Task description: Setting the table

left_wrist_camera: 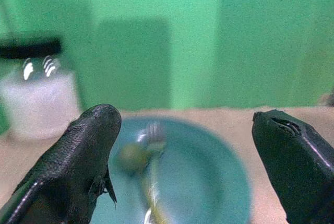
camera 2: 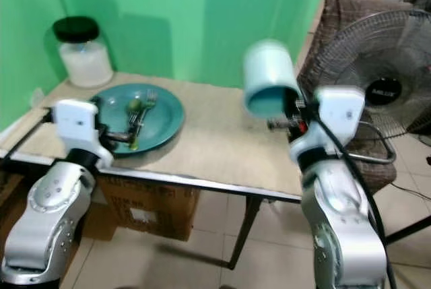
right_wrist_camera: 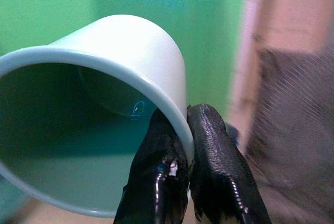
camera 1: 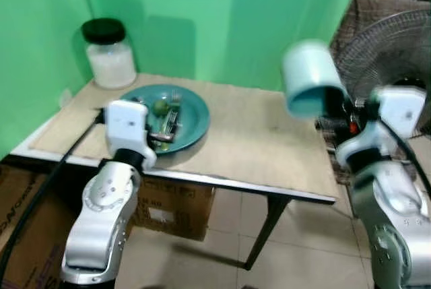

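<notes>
Nearest the camera, at the front edge of the table (camera 1: 269, 147), the two silver arms rise into view, one on each side. The left gripper (left_wrist_camera: 188, 166) hangs just over the near rim of the teal plate (camera 1: 192, 117), its two black fingers (left_wrist_camera: 78, 166) spread wide with nothing between them. In the left wrist view the plate lies straight ahead between the fingertips, blurred, with a fork (camera 1: 172, 119) lying across it and a small greenish lump (camera 1: 160, 107) beside the fork's head.

Over the table's right end the right gripper (right_wrist_camera: 182, 151) is raised well above the tabletop. Its fingers are pinched together on the rim of a pale blue cup (camera 1: 310, 77), one finger inside the wall and one outside. The cup is tipped over, its base up and away and its open mouth turned down towards the robot, clear of the table and well apart from the plate.

Under the table stands a cardboard box (camera 1: 172, 211) on the tiled floor. At the table's far left corner, behind the plate, sits a glass jar (camera 1: 109, 53) with a black lid and white contents. Off the right end stands a wire-caged fan (camera 2: 384, 87), and a green wall (camera 1: 202, 13) closes the scene behind
</notes>
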`<state>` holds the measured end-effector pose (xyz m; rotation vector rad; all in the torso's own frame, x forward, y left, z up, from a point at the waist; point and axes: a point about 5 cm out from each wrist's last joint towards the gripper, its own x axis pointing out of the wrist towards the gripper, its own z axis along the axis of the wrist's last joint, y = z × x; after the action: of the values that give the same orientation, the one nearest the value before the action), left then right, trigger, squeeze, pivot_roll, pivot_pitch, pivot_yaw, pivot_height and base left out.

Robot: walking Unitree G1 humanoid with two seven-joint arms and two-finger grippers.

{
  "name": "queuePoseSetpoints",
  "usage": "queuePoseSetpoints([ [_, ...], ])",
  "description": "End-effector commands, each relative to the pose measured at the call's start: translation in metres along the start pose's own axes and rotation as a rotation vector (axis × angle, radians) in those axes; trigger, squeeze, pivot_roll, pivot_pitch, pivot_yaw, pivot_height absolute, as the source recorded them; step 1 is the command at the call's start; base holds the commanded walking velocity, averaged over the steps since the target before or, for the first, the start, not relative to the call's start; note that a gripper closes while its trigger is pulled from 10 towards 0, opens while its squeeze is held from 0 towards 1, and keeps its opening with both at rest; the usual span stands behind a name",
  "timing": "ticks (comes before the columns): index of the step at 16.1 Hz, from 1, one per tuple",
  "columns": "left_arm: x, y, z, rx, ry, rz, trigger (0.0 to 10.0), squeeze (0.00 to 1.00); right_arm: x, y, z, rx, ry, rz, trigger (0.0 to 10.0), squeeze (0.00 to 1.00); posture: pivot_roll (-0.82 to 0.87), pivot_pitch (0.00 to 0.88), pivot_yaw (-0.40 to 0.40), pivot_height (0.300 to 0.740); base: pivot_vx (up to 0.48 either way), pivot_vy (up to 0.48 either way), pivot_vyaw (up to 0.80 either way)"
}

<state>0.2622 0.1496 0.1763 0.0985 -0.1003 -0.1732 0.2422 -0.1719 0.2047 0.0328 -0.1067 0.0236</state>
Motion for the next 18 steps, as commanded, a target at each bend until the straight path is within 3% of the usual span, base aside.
queuePoseSetpoints([
  [1, 0.001, 0.005, 0.008, 0.038, -0.042, 0.002, 10.0, 0.0, 0.001, 0.002, 0.007, -0.006, -0.029, 0.004, 10.0, 0.0, 0.05, 0.0, -0.077, 0.74, 0.0, 0.0, -0.8],
  [6, 0.006, 0.0, 0.002, 0.001, 0.014, -0.054, 10.0, 0.0, 0.0, 0.0, 0.009, -0.056, -0.034, -0.018, 10.0, 0.0, 0.03, 0.0, -0.062, 0.74, 0.0, 0.0, -0.16],
  [7, 0.01, 0.0, 0.004, -0.017, 0.009, -0.041, 10.0, 0.0, 0.001, 0.001, 0.01, -0.055, -0.042, -0.012, 10.0, 0.0, 0.03, 0.0, -0.055, 0.74, 0.0, 0.0, -0.8],
  [10, 0.018, 0.006, 0.002, 0.03, -0.013, 0.071, 10.0, 0.0, 0.002, -0.003, 0.007, -0.123, -0.052, -0.07, 10.0, 0.0, 0.02, 0.0, -0.046, 0.74, 0.0, 0.0, -0.8],
  [12, 0.019, 0.001, 0.007, -0.055, -0.08, 0.09, 10.0, 0.02, -0.002, -0.002, 0.005, -0.096, -0.022, -0.055, 10.0, 0.0, 0.01, 0.0, -0.035, 0.74, 0.0, 0.0, -0.8],
  [13, 0.019, -0.001, 0.007, -0.074, -0.096, 0.13, 10.0, 0.17, -0.004, -0.002, 0.003, -0.099, -0.016, -0.053, 10.0, 0.0, 0.0, 0.0, -0.029, 0.74, 0.0, 0.0, -0.8],
  [14, 0.019, -0.003, 0.006, -0.085, -0.112, 0.175, 10.0, 0.4, -0.006, -0.004, 0.001, -0.098, -0.007, -0.064, 10.0, 0.0, 0.0, 0.0, -0.037, 0.74, 0.0, 0.0, -0.8],
  [16, 0.017, -0.01, 0.006, -0.113, -0.096, 0.12, 10.0, 0.38, -0.008, -0.004, 0.0, -0.083, 0.003, -0.072, 10.0, 0.0, 0.0, 0.0, -0.039, 0.74, 0.0, 0.0, -0.8],
  [17, 0.014, -0.013, 0.005, -0.092, -0.093, 0.08, 10.0, 0.32, -0.01, -0.002, -0.002, -0.089, 0.018, -0.049, 10.0, 0.0, -0.01, 0.0, -0.041, 0.74, 0.0, 0.0, -0.8],
  [18, 0.012, -0.012, 0.003, -0.073, -0.104, 0.105, 10.0, 0.32, -0.012, -0.002, -0.003, -0.079, 0.025, -0.05, 10.0, 0.0, -0.01, 0.0, -0.035, 0.74, 0.0, 0.0, -0.8],
])
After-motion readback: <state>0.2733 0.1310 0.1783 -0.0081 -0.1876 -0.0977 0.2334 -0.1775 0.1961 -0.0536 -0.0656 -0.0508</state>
